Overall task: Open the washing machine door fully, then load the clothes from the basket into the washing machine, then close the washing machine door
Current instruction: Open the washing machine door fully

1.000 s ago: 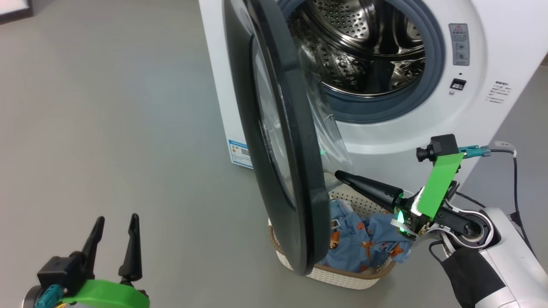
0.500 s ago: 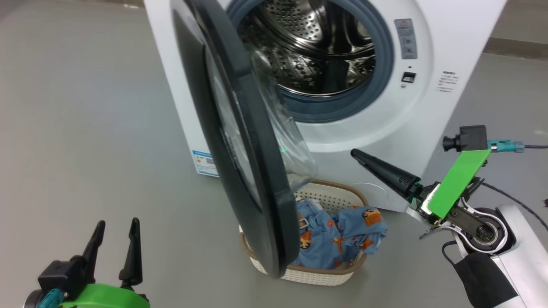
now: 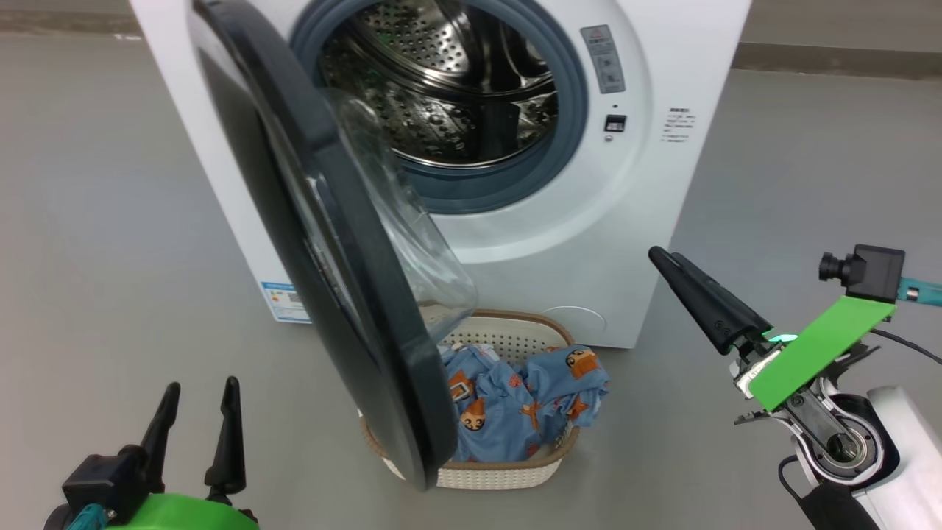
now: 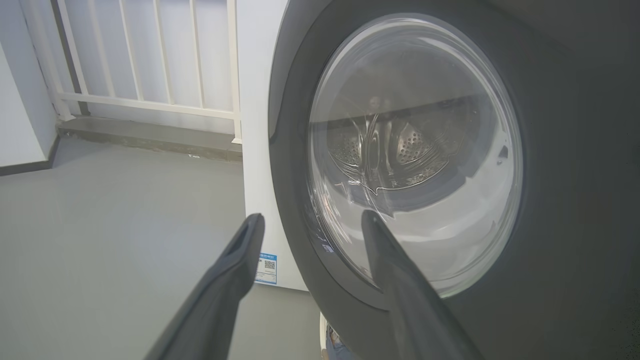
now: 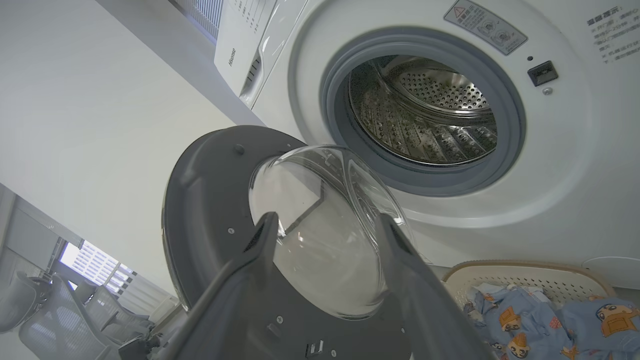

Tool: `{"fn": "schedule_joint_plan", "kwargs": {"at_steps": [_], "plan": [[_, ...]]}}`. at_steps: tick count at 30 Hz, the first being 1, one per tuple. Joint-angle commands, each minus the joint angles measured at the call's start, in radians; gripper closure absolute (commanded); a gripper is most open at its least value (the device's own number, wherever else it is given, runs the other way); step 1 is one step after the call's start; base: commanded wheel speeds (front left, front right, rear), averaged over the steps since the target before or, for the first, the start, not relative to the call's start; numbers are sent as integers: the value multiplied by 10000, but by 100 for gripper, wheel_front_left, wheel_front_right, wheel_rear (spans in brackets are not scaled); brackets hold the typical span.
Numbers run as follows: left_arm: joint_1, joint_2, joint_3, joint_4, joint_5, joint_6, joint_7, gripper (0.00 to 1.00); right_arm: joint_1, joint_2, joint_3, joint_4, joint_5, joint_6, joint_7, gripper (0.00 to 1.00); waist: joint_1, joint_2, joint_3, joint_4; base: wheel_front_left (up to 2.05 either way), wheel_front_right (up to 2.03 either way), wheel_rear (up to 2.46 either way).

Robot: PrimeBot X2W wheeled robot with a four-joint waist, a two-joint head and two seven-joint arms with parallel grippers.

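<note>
The white washing machine (image 3: 662,184) stands with its steel drum (image 3: 441,88) exposed. The washing machine door (image 3: 316,243), black-rimmed with a bulging glass bowl, hangs partly open with its edge turned towards me, above the left end of the basket (image 3: 515,475). In the cream basket on the floor lie the light blue clothes (image 3: 515,405). My right gripper (image 3: 659,256) hovers open to the right of the basket, touching nothing; its fingers (image 5: 400,270) frame the glass bowl (image 5: 320,235). My left gripper (image 3: 202,384) stands open at the lower left, facing the door's outer side (image 4: 550,200).
Grey floor surrounds the machine. A blue label sticker (image 3: 283,302) marks the machine's lower left corner. A white railing (image 4: 150,50) on a raised step runs behind the machine on the left. Grey office chairs (image 5: 50,310) stand far off in the right wrist view.
The head camera has swung, shifting the whole picture left. My right gripper has opened and drawn back to the right, away from the door's inner side and the basket. The left gripper has moved a little way, staying level.
</note>
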Motion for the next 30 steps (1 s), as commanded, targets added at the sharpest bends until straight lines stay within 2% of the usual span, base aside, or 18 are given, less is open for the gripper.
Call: {"fn": "schedule_joint_plan", "kwargs": {"at_steps": [1, 6, 14, 20, 24, 30], "plan": [[-183, 157, 410, -324, 113, -25, -65, 0, 61, -188, 210, -404, -358, 16, -411, 0, -1, 0, 25, -315, 0, 0, 0], [-160, 107, 422, -367, 125, -25, -65, 0, 390, -460, 324, -481, -985, 16, -1213, 0, -1, 0, 41, -491, 0, 0, 0], [-53, 25, 512, -437, 155, -25, -65, 0, 982, -1083, 531, -242, -2991, 16, -3180, 0, -1, 0, 26, -748, 0, 0, 0], [14, -45, 551, -428, 129, -25, -65, 0, 1445, -1219, 499, 277, -3875, 16, -4592, 0, -1, 0, -62, -877, 0, 0, 0], [47, -72, 668, -445, 118, -25, -65, 0, 1725, -1208, 177, 639, -4607, 16, -5106, 0, -1, 0, -105, -942, 0, 0, 0], [178, -158, 761, -533, 186, -25, -65, 0, 1953, -1010, -180, 1143, -6058, 16, -5305, 0, -1, 0, -125, -1023, 0, 0, 0]]}}
